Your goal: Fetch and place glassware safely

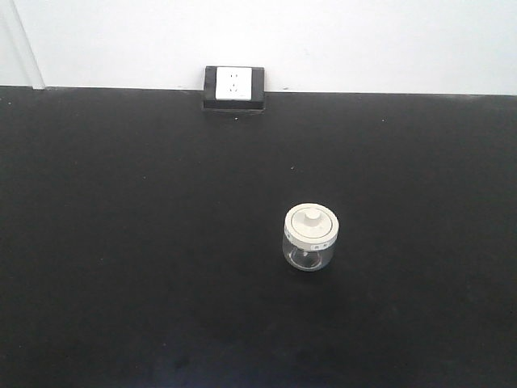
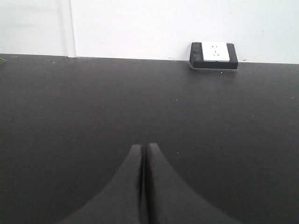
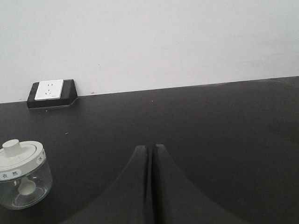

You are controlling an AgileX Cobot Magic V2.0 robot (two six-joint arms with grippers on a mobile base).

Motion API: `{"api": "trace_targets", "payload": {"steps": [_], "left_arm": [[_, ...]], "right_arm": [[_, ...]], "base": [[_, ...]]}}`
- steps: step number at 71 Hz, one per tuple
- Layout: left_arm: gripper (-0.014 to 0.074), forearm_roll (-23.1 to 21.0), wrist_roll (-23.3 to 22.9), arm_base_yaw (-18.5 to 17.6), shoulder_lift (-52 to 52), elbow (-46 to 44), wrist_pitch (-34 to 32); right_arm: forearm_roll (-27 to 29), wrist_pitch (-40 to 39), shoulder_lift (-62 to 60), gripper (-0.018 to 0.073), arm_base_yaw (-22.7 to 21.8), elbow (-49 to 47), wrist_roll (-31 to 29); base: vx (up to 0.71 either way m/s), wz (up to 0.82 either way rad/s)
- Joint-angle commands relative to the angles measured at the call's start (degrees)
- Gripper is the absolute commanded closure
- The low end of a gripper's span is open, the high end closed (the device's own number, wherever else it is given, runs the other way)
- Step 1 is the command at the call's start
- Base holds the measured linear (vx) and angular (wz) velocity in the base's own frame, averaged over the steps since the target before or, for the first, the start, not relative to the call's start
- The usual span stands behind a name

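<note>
Glassware here means one small squat jar (image 1: 310, 238) of clear glass, standing upright on the black table (image 1: 121, 242), a little right of the middle and well apart from the socket box (image 1: 234, 87) at the wall. Its cream-white lid (image 1: 311, 223) sits flat on top, with a round knob in the centre and a small label on the rim. In the right wrist view the jar (image 3: 22, 175) is low at the left, beside the right gripper (image 3: 150, 151) and not touching it; some small pale object seems to lie inside, but I cannot tell what it is. The right gripper has its jaws pressed together and holds nothing. The left gripper (image 2: 144, 149) is also closed and empty, and the jar is not visible in its view. I judge that the jar is light, stiff, smooth and easy to break. The lid probably only rests on the glass, so lifting by the knob may leave the body behind. A better hold is across the glass wall under the lid, with jaws opened first and moderate pressure.
</note>
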Motion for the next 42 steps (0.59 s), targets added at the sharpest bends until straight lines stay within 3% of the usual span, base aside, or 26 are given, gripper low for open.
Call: {"api": "trace_targets", "payload": {"steps": [1, 42], "left_arm": [[0.0603, -0.5, -0.4, -0.2, -0.7, 1.6, -4.4], [0.0603, -0.5, -0.4, -0.2, -0.7, 1.6, -4.4]], "right_arm": [[-0.2, -4.0, -0.8, 0.0563, -0.2, 1.1, -0.6], [-0.2, -4.0, -0.8, 0.0563, -0.2, 1.1, -0.6]], "base": [[0.0, 0.0], [0.0, 0.0]]}}
